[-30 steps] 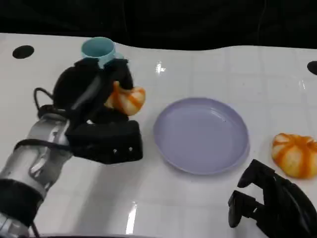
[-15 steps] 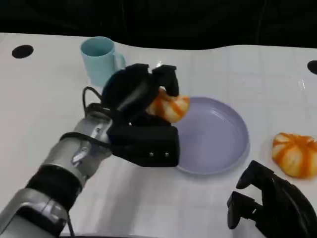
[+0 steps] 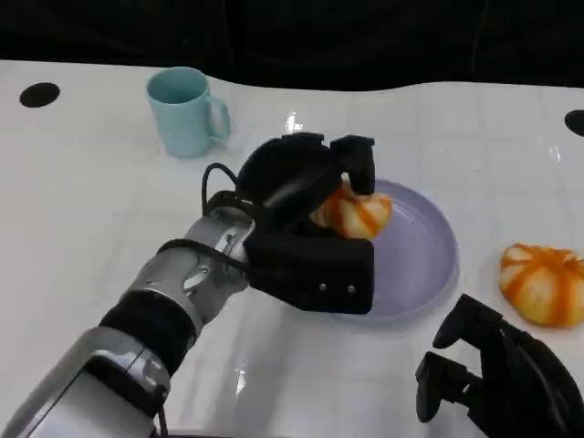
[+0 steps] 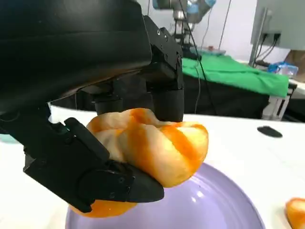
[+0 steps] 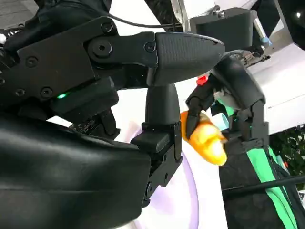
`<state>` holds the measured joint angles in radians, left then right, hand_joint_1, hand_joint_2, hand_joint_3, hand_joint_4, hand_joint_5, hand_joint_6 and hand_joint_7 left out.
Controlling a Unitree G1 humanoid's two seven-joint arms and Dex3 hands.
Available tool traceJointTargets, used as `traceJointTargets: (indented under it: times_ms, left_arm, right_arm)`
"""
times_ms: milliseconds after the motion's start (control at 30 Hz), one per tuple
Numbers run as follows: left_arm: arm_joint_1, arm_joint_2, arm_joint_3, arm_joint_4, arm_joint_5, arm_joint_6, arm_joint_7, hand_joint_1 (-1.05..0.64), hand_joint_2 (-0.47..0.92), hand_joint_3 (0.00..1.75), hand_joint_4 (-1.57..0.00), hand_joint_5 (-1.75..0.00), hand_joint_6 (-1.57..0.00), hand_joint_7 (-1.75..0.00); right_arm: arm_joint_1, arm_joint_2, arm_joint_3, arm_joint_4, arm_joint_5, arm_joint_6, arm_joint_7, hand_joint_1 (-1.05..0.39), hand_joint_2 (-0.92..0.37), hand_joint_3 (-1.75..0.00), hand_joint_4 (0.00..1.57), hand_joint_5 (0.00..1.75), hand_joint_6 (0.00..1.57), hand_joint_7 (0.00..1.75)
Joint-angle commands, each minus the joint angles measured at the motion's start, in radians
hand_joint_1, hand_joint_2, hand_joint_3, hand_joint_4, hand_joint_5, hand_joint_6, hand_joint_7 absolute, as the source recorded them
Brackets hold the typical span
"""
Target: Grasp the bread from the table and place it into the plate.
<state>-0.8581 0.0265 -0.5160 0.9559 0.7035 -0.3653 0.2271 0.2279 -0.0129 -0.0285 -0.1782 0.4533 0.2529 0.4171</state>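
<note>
Right robot hand (image 3: 497,379) sits idle at the near edge of the surface (image 3: 91,228), fingers curled, nothing in them. Left robot hand (image 3: 306,219) pinches the bread (image 3: 354,214) and holds it over the plate, so you're placed to lower and release. Left wrist view gives you what the head view can't: bread hangs above the plate, not touching. A second bread (image 3: 543,285) lies right of the plate; a mug (image 3: 185,111) stands far left.
</note>
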Motion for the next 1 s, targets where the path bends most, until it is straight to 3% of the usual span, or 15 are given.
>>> traceJointTargets:
  times_ms: [33,100,167,233,267,300,400,500,733,1000]
  left_arm:
    - [-0.037,-0.012,0.03,0.028,-0.075,-0.008,-0.107,-0.21,0.68,0.89,-0.68,-1.68,-0.59,-1.58]
    - [-0.038,-0.012,0.031,0.021,-0.084,0.004,-0.135,-0.2,0.72,0.7,-0.58,-1.4,-0.53,-1.15]
    - [-0.049,0.003,0.007,0.026,-0.069,-0.003,-0.179,-0.24,0.82,0.5,-0.46,-1.26,-0.46,-0.81]
    - [-0.059,0.014,-0.012,0.031,-0.055,-0.006,-0.211,-0.38,0.9,0.4,-0.27,-0.78,-0.36,-0.37]
    - [-0.062,0.015,-0.014,0.031,-0.057,0.002,-0.231,-0.4,0.91,0.39,-0.25,-0.71,-0.35,-0.3]
    - [-0.063,0.014,-0.014,0.031,-0.061,0.008,-0.244,-0.54,0.92,0.4,-0.11,-0.59,-0.26,-0.21]
    - [-0.068,0.018,-0.018,0.021,-0.064,0.037,-0.306,-0.81,0.92,0.5,-0.01,-0.25,-0.13,-0.11]
    - [-0.069,0.028,-0.023,0.005,-0.062,0.054,-0.349,-0.96,0.92,0.62,0.0,-0.05,-0.07,-0.07]
    - [-0.059,0.053,-0.025,-0.033,-0.061,0.053,-0.363,-1.02,0.92,0.7,-0.02,-0.02,-0.07,-0.08]
    - [0.04,0.122,0.043,-0.187,-0.15,-0.004,-0.38,-0.91,0.92,0.6,-0.13,-0.11,-0.19,-0.12]
  right_arm:
    - [0.008,-0.004,0.0,-0.006,0.003,-0.01,-0.003,-0.55,-0.91,-0.52,0.82,1.75,0.51,1.74]
    - [0.009,-0.004,0.001,-0.008,0.002,-0.007,-0.005,-0.56,-0.91,-0.52,0.82,1.75,0.51,1.74]
    - [0.01,-0.005,0.003,-0.013,0.001,-0.003,-0.008,-0.56,-0.91,-0.52,0.82,1.75,0.51,1.74]
    - [0.012,-0.007,0.005,-0.018,0.0,0.001,-0.012,-0.56,-0.9,-0.52,0.82,1.75,0.51,1.74]
    - [0.012,-0.007,0.004,-0.02,0.004,0.004,-0.013,-0.56,-0.9,-0.52,0.82,1.75,0.51,1.74]
    - [0.013,-0.008,0.004,-0.022,0.007,0.007,-0.014,-0.57,-0.9,-0.52,0.81,1.75,0.51,1.74]
    - [0.007,-0.008,-0.001,0.0,0.012,-0.013,0.004,-0.57,-0.9,-0.52,0.81,1.75,0.5,1.73]
    - [0.004,-0.011,-0.003,0.004,0.01,-0.012,0.005,-0.55,-0.91,-0.53,0.81,1.75,0.5,1.73]
    - [0.002,-0.012,-0.005,0.003,0.007,-0.012,0.001,-0.56,-0.89,-0.53,0.81,1.75,0.5,1.74]
    - [0.001,-0.01,-0.008,0.004,0.007,-0.013,0.0,-0.57,-0.9,-0.53,0.82,1.75,0.52,1.72]
